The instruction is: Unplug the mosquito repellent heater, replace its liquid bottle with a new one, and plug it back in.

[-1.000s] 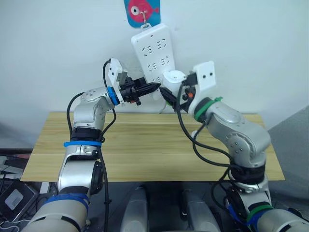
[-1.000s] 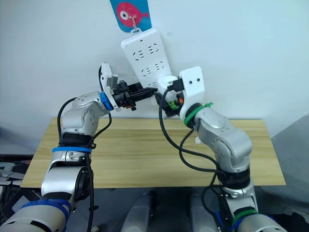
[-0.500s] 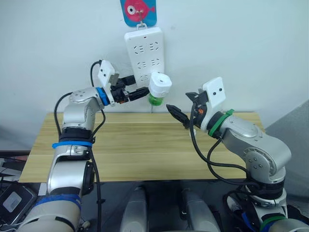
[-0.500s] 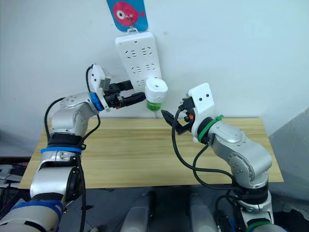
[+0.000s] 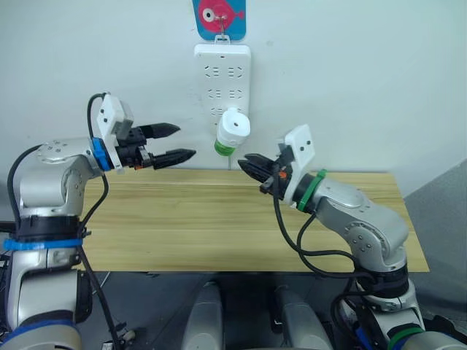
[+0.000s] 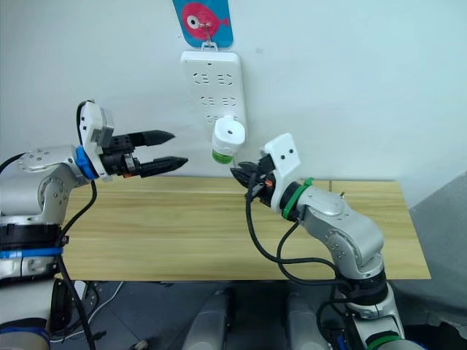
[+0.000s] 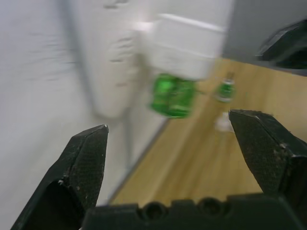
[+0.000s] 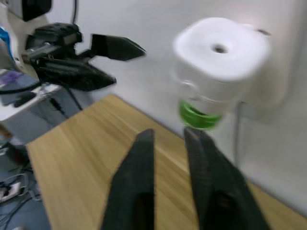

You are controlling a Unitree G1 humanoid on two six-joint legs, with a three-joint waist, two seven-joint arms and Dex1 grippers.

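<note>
Blurred in the left wrist view — two small objects on the wooden table (image 7: 192,167), one green-topped (image 7: 224,90), one pale (image 7: 223,122) — cannot be identified.

Heater (image 5: 233,130) on power strip (image 5: 222,80), above table (image 5: 219,226)

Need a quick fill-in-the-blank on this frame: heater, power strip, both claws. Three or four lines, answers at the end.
1. The mosquito repellent heater hangs plugged into the white ____ on the wall.
2. The liquid bottle fitted under the heater is ____ in colour.
3. The left claw is ____, holding nothing, off to the heater's side.
4. A pink ____ shape is printed on the blue hook card above the power strip.

Missing words: power strip; green; open; fish
</note>
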